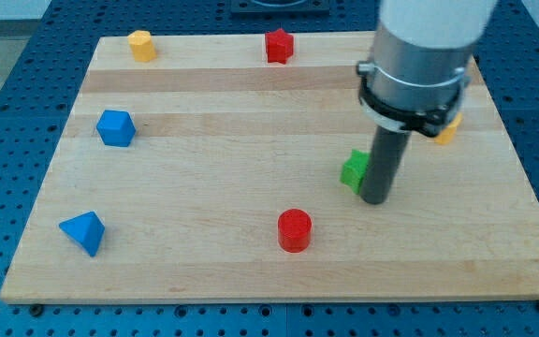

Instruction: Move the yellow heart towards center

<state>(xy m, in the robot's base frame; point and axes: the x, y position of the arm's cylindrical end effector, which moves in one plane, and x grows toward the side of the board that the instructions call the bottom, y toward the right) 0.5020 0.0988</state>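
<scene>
A yellow block (139,45) sits near the board's top left corner; its outline is rounded and I cannot tell its exact shape. A second yellow block (450,130) shows at the view's right, mostly hidden behind the arm's grey collar, so its shape is also unclear. My tip (375,199) rests on the board right of centre. It touches, or nearly touches, the right side of a green block (353,170). The tip is below and left of the hidden yellow block and far from the top-left one.
A red star-like block (278,45) sits at the top edge. A blue cube (115,127) is at the left, a blue triangle (83,232) at the lower left, and a red cylinder (295,229) below centre. The wooden board (204,271) lies on a blue pegboard.
</scene>
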